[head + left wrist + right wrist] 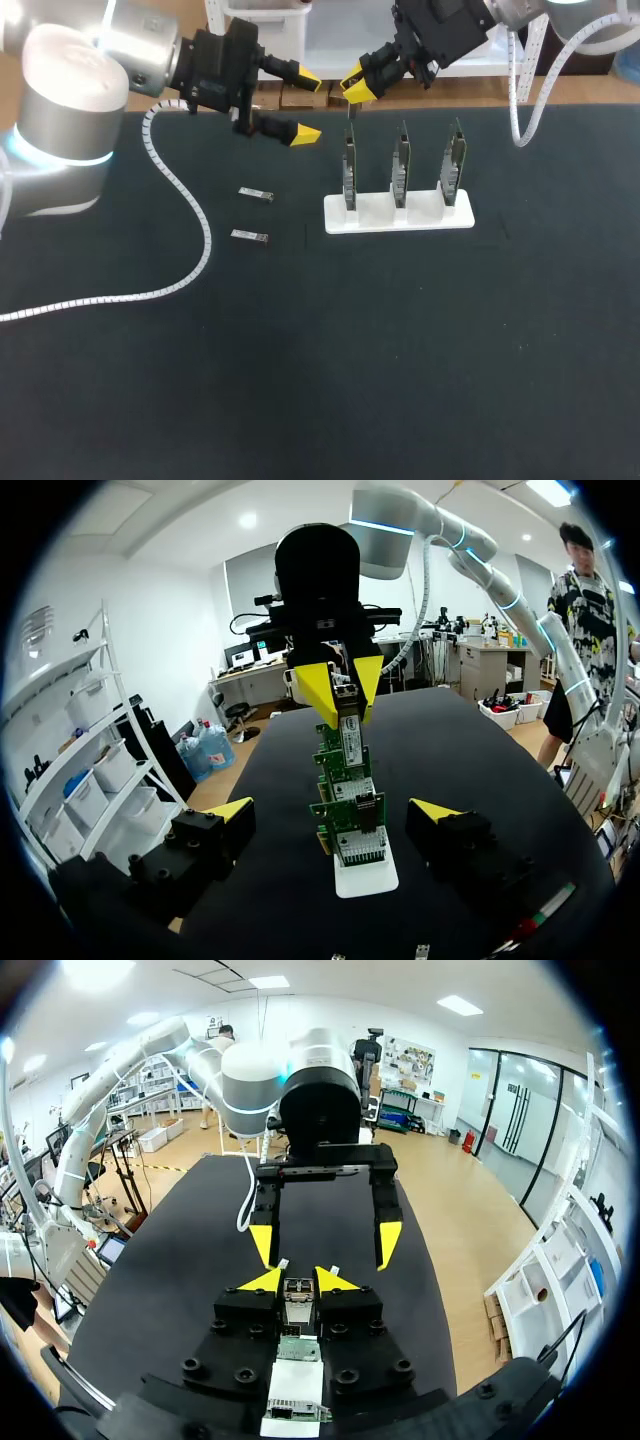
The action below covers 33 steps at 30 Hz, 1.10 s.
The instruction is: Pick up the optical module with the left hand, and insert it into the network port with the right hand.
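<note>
Right gripper (pixel 297 1280) pinches a slim silvery optical module (pixel 300 1300) upright, just above the leftmost green board (pixel 349 175) in the white stand (pixel 400 218). Left gripper (pixel 308 107) hangs beside, jaws spread wide. The board's white label (pixel 352 742) is too small to read.

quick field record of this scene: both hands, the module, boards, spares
left hand: open, empty, raised left of the boards
right hand: shut on optical module, directly above the leftmost board
boards: three, upright in a row on the white stand
spare modules: two, flat on the table, left of the stand; second one
insertion: not seated
</note>
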### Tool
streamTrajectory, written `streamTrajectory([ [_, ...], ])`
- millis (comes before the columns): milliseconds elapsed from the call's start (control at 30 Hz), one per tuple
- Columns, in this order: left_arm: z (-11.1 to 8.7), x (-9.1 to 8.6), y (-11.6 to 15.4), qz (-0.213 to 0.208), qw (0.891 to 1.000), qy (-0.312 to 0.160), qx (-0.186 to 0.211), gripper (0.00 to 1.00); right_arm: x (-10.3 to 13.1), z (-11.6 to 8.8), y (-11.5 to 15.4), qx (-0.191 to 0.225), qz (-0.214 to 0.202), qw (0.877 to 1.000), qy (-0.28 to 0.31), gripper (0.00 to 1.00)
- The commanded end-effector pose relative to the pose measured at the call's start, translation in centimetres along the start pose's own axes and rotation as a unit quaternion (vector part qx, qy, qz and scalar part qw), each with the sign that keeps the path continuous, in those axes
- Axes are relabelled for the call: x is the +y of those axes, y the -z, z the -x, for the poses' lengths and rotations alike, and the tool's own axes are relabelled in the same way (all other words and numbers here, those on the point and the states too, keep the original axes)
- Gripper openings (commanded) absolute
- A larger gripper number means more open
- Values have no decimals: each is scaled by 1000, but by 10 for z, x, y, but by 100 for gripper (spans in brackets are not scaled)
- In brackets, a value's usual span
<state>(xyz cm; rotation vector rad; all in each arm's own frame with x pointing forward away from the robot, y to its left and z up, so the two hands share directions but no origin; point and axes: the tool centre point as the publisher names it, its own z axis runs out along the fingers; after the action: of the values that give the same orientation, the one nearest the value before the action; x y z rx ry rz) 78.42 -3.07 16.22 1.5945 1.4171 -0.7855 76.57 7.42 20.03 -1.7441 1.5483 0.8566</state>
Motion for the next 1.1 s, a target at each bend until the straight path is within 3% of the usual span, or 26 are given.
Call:
streamTrajectory([
  [33,0,2,5,-1,1000,-3,14,100,-1,-1,0,-1,1,1000,1,0],
  [267,-3,7,10,0,999,-10,38,100,-1,-1,0,-1,1,1000,1,0],
  [633,-3,7,10,0,999,-10,38,100,-4,3,-7,16,17,1000,4,0],
  [700,-3,7,10,0,999,-10,38,100,-3,0,-11,38,26,999,-5,0],
  [1100,-3,7,10,0,999,-10,38,100,3,-24,-19,19,34,999,-20,0],
])
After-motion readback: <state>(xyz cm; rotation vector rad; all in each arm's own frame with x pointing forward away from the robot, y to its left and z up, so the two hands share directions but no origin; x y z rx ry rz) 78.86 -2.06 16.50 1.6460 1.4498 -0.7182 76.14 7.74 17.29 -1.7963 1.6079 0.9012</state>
